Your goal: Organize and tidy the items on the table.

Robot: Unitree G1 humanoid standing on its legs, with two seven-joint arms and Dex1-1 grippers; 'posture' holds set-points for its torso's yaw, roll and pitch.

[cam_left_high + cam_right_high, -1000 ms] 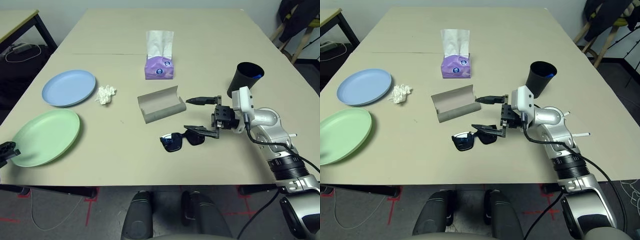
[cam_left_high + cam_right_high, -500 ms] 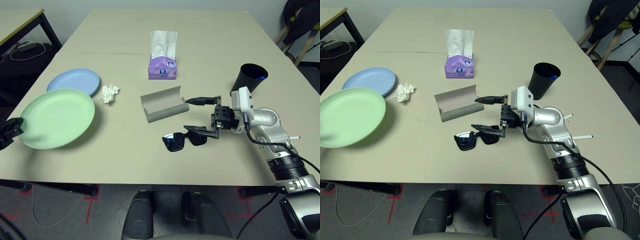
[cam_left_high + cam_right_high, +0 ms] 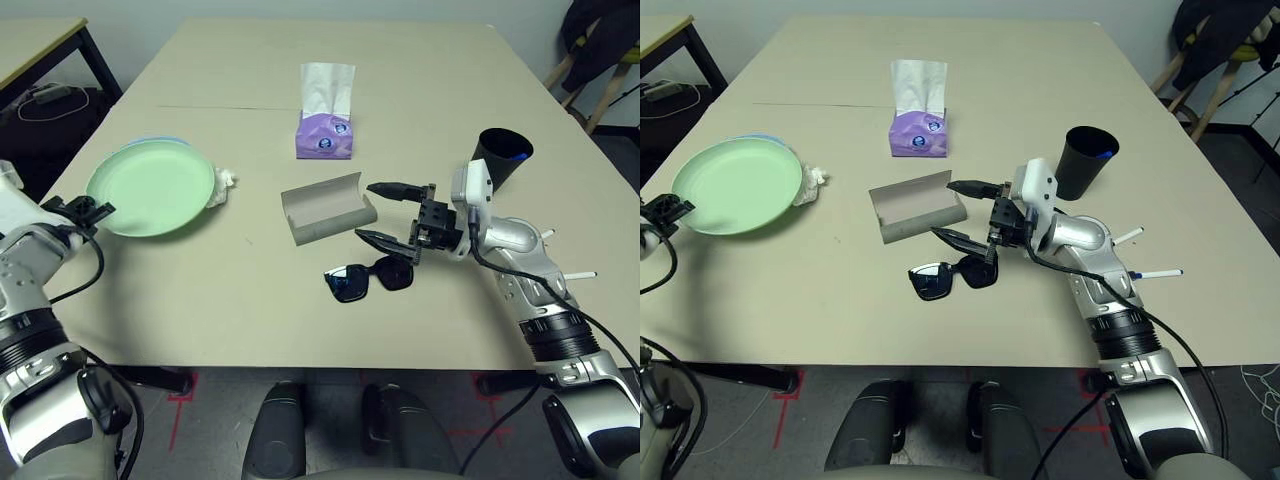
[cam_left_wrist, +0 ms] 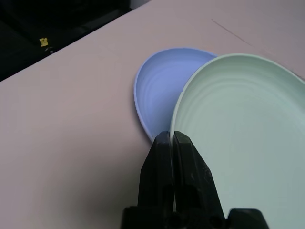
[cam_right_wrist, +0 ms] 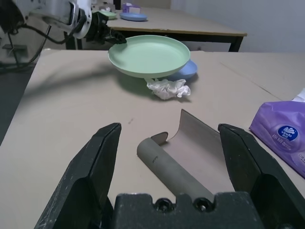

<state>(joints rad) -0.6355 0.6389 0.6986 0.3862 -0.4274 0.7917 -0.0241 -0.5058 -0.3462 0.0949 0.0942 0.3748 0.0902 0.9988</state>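
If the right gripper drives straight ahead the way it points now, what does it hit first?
Most likely the open grey glasses case, which lies dead ahead between the open right gripper fingers; depth is hard to judge, and it may pass just above.

On your left, the left gripper point(image 3: 95, 209) pinches the near rim of the pale-green plate point(image 3: 152, 187), holding it over the pale-blue plate point(image 3: 150, 142), of which a thin sliver shows at the far edge. The white tissue wad point(image 3: 222, 180) sits just beside the green plate. At centre, the open grey glasses case point(image 3: 326, 206) lies on the bench point(image 3: 420, 100), with the black sunglasses point(image 3: 367, 279) nearer you. The right gripper point(image 3: 378, 212) hangs wide open beside the case and above the sunglasses.
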